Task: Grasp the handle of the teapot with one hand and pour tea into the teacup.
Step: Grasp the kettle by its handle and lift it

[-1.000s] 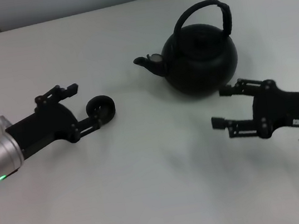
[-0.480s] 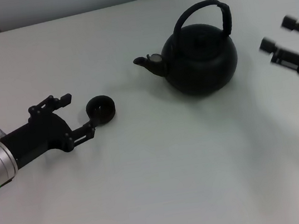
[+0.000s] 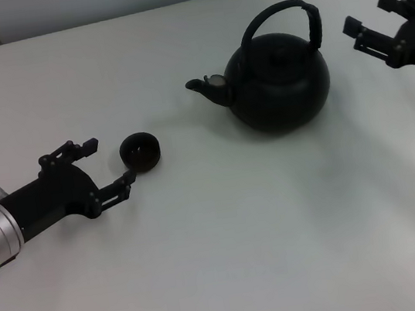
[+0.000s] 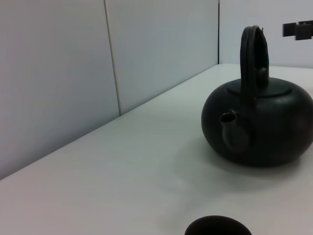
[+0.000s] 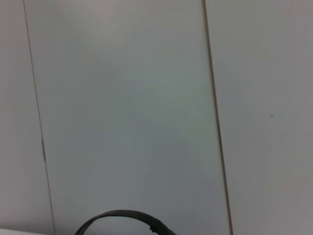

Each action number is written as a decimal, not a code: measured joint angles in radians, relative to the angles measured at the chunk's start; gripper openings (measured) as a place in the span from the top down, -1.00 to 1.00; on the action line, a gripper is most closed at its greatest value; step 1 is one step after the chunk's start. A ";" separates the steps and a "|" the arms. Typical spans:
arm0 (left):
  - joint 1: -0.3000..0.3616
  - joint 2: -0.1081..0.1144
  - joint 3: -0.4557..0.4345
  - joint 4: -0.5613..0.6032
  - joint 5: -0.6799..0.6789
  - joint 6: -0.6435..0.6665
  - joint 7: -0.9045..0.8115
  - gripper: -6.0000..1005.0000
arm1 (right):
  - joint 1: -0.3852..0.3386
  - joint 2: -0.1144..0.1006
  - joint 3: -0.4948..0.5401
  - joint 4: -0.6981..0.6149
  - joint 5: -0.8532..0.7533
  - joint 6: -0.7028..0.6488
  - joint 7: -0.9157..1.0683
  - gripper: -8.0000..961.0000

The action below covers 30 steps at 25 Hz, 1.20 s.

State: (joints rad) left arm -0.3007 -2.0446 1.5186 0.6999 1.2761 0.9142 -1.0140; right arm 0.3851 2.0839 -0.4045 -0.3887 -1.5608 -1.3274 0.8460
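Standing upright at upper centre of the head view, the teapot (image 3: 279, 82) rests on the white table (image 3: 231, 261), its spout (image 3: 205, 89) pointing toward frame left and its handle (image 3: 281, 23) arching clear over the lid. You should judge it heavy and rigid — matte black, likely cast or ceramic, and heavier still if filled. Take hold at the thicker, ribbed stretch of the hoop on the frame-right side, where the surface offers purchase; the smooth crown looks more liable to slip and swing.

The teacup (image 3: 140, 151) sits left of centre, well apart from the pot, small and light enough to skid if nudged.

Your right gripper (image 3: 375, 21) hangs at the upper right edge, near the handle but not touching it, fingers spread wide and holding nothing. Your left gripper (image 3: 108, 166) lies at centre left, just beside the cup — fingers parted, also empty.
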 joint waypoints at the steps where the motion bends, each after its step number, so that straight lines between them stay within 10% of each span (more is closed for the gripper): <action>1: 0.000 0.000 0.000 0.000 0.001 0.000 0.000 -0.61 | 0.008 0.000 -0.003 0.002 -0.002 0.012 0.002 -0.72; 30: -0.003 -0.001 -0.006 0.000 0.018 -0.003 -0.009 -0.61 | 0.132 -0.002 -0.066 0.051 -0.003 0.212 0.005 -0.72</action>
State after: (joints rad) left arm -0.3038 -2.0458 1.5124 0.6995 1.2936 0.9110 -1.0232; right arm 0.5174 2.0820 -0.4706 -0.3379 -1.5636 -1.1155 0.8510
